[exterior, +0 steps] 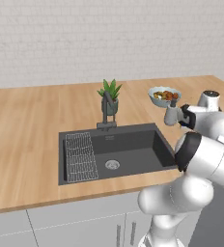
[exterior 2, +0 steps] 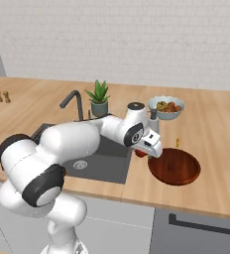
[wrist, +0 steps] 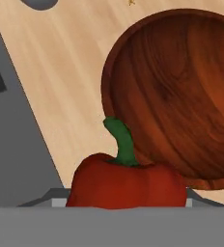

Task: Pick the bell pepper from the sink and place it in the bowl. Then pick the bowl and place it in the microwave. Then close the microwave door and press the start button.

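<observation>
My gripper (exterior 2: pixel 143 152) is shut on the bell pepper (wrist: pixel 126 181), a glossy red one with a green stem. It hangs low over the wooden counter between the sink (exterior 2: pixel 104 171) and the bowl (exterior 2: pixel 175 166), just off the bowl's left rim. In the hand view the reddish-brown bowl (wrist: pixel 181 91) lies beyond the pepper, up and to the right, with nothing in it. The dark grey sink (exterior: pixel 133 144) holds a wire rack (exterior: pixel 80 157) and a round drain (exterior: pixel 112 164). The microwave and its door are out of view.
A pale bowl of mixed fruit (exterior 2: pixel 166 106) stands behind the brown bowl. A potted plant (exterior 2: pixel 98 99) and the dark faucet (exterior 2: pixel 72 101) stand behind the sink. A tiny orange item (exterior 2: pixel 177 142) lies near the bowl. A dark appliance front with a handle (exterior 2: pixel 196 225) sits below the counter.
</observation>
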